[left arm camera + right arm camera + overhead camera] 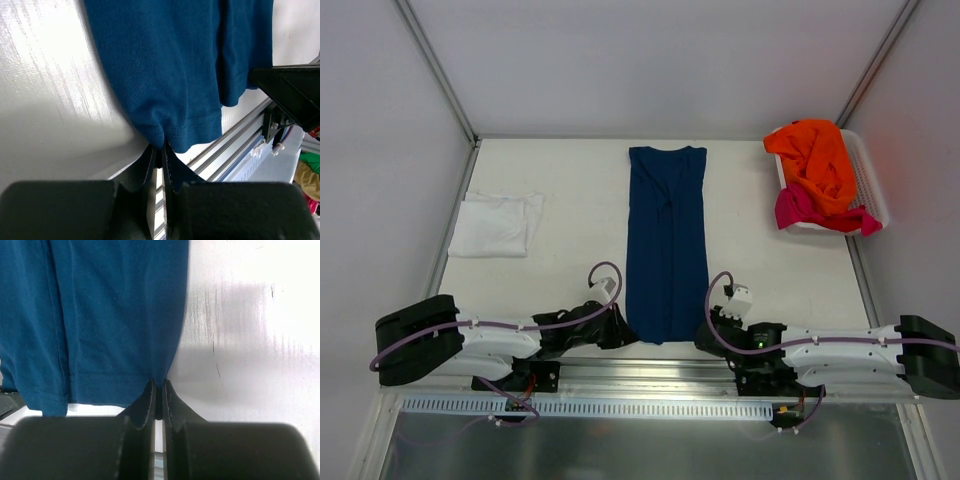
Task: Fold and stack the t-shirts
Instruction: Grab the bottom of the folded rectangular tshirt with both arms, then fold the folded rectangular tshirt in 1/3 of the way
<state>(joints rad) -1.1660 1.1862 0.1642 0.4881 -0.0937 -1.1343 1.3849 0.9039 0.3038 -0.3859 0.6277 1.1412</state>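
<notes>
The navy blue t-shirt (666, 240) lies on the table as a long narrow strip, collar far, hem near. My left gripper (620, 328) is shut on its near left hem corner, seen pinched in the left wrist view (161, 145). My right gripper (705, 335) is shut on its near right hem corner, seen in the right wrist view (158, 385). The navy cloth fills the upper part of both wrist views (170, 65) (100, 315). A folded white t-shirt (495, 224) lies at the left. An orange t-shirt (816, 160) and a magenta-pink t-shirt (805, 208) sit in the basket.
A white plastic slatted basket (872, 180) stands at the far right. An aluminium rail (650, 375) runs along the table's near edge, just behind both grippers. Grey walls enclose the table at the left, the back and the right.
</notes>
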